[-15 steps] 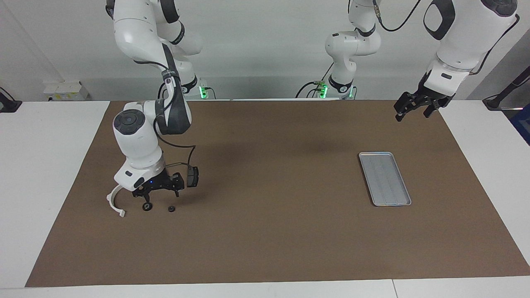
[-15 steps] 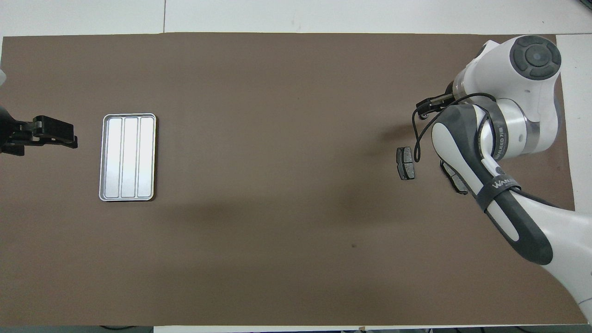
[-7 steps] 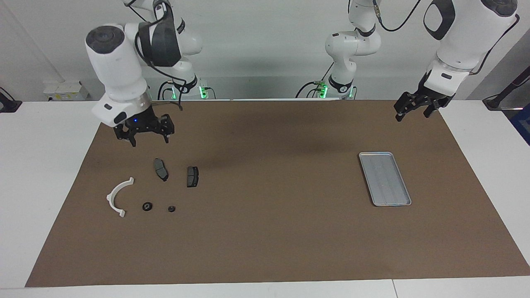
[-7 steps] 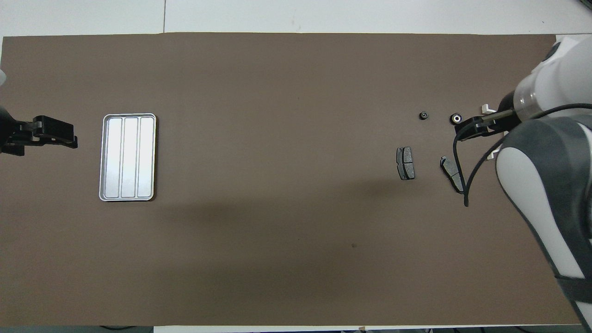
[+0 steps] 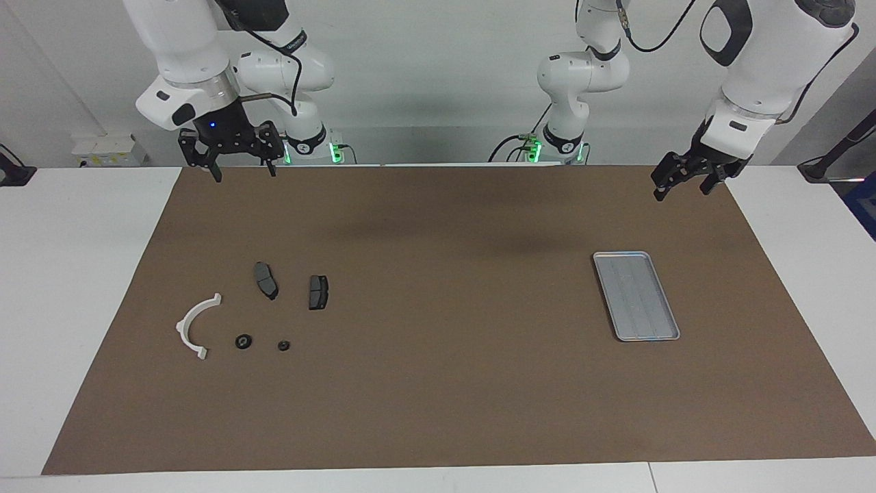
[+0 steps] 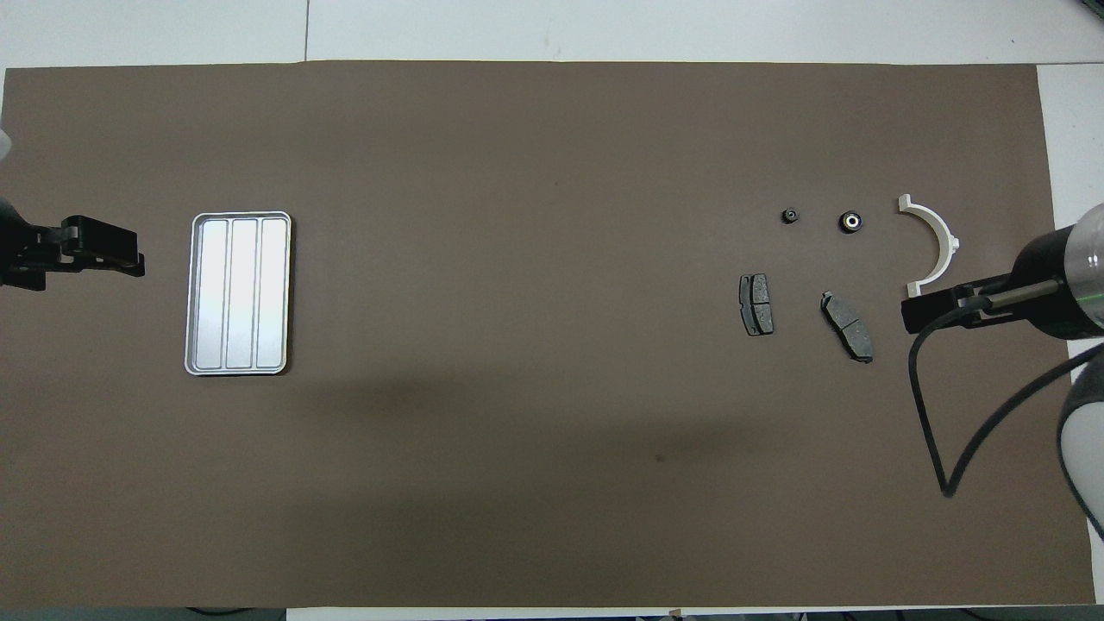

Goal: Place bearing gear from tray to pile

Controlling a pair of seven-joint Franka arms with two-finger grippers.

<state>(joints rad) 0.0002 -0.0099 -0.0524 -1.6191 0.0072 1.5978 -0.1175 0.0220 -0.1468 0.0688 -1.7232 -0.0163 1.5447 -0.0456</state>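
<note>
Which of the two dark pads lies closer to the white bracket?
The tilted pad, which lies between the bracket and the straighter pad.

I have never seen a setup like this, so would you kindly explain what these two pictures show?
These are two white robot arms at a table covered by a brown mat. One picture faces the robots from across the table; the other looks down from above their end.

The flat silver-grey metal tray lies empty toward the left arm's end. Toward the right arm's end lie a white half-ring plastic bracket, two dark grey brake-pad-shaped pieces and two small black round parts.

The left gripper hangs open high over the mat's left end. The right gripper is raised and open at its own end. Neither holds anything.
</note>
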